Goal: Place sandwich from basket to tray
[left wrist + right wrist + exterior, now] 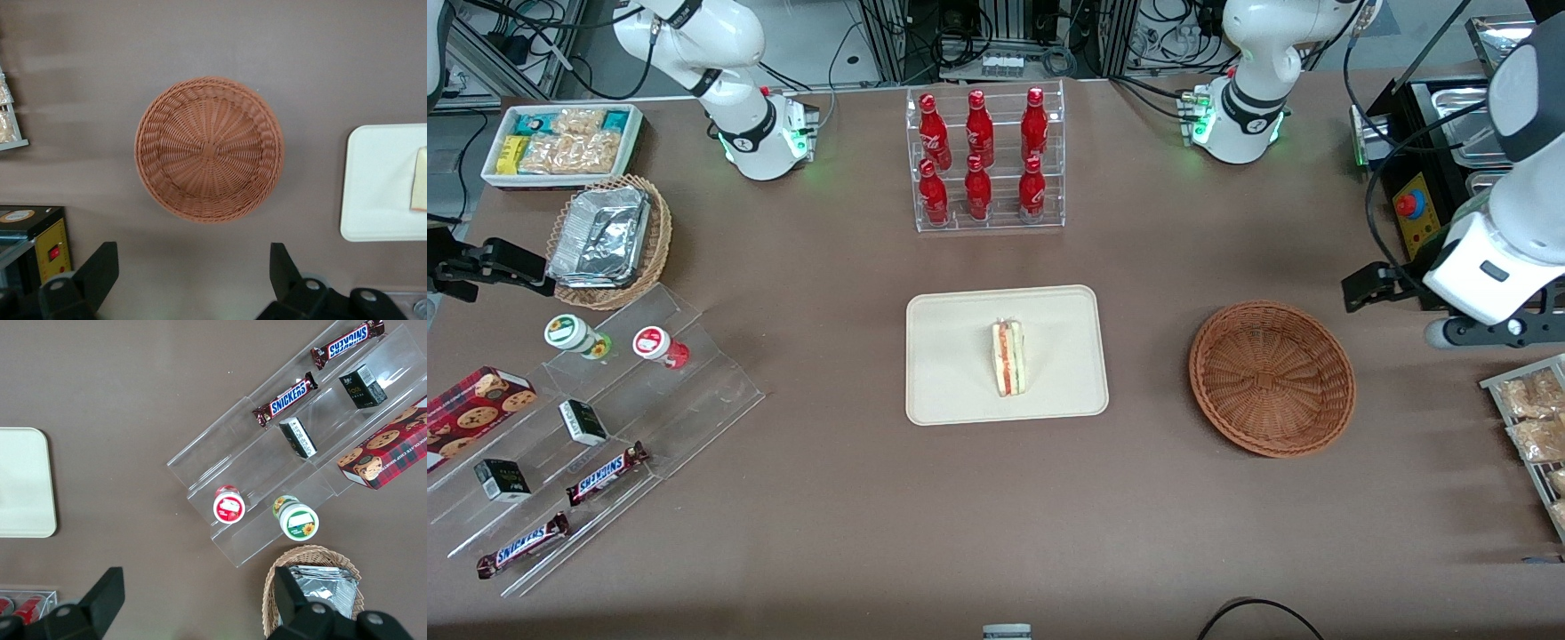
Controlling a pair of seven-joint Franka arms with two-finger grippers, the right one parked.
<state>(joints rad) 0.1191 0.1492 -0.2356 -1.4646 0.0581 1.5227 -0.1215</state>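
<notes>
The sandwich (1009,357) lies on the cream tray (951,356) at the table's middle, its orange and green cut edge facing up. The reddish-brown basket (1272,377) stands empty beside the tray, toward the working arm's end. My left gripper (1362,289) hangs above the table just past the basket's rim, toward the working arm's end and a little farther from the front camera. In the left wrist view the gripper (193,260) is open with nothing between its black fingers (100,267). The basket (209,148), tray (380,193) and a slice of the sandwich (419,180) lie below it.
An acrylic rack of red bottles (985,160) stands farther from the front camera than the tray. A wire rack of snack bags (1534,427) and a black control box (1418,204) sit at the working arm's end. Tiered acrylic shelves with snacks (578,444) lie toward the parked arm's end.
</notes>
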